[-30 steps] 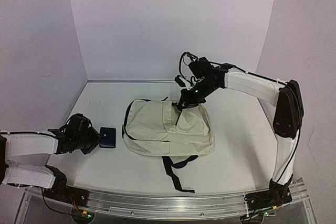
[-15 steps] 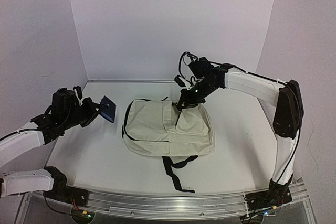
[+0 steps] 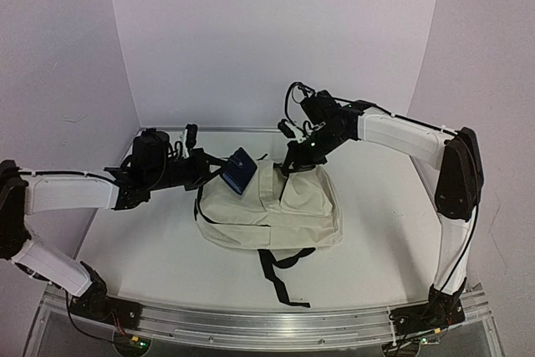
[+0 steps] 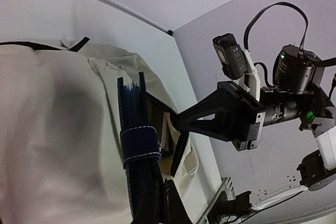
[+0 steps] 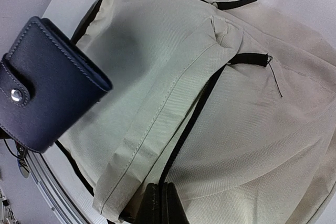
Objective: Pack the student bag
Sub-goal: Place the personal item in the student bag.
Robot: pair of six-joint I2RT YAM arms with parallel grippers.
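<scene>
The student bag (image 3: 267, 211), a cream backpack with black zipper lines, lies in the middle of the table. My right gripper (image 3: 292, 165) is shut on the fabric at the bag's zipper edge (image 5: 195, 114) and holds it lifted, so the pocket gapes. In the right wrist view that gripper (image 5: 161, 186) pinches the cream cloth. My left gripper (image 3: 221, 170) is shut on a navy snap wallet (image 3: 239, 170) and holds it in the air over the bag's upper left part. From the left wrist, the gripper (image 4: 163, 184) holds the wallet (image 4: 137, 135) edge-on beside the open slit.
Black straps (image 3: 280, 273) trail from the bag toward the near edge. A metal rail (image 3: 267, 323) runs along the front. Lilac walls close the left, back and right sides. The right arm's wrist (image 4: 247, 119) hangs close beyond the wallet.
My left arm lifted the wallet from the table at the left and swung it up and right to the bag's opening. The right arm and the bag stayed still.
</scene>
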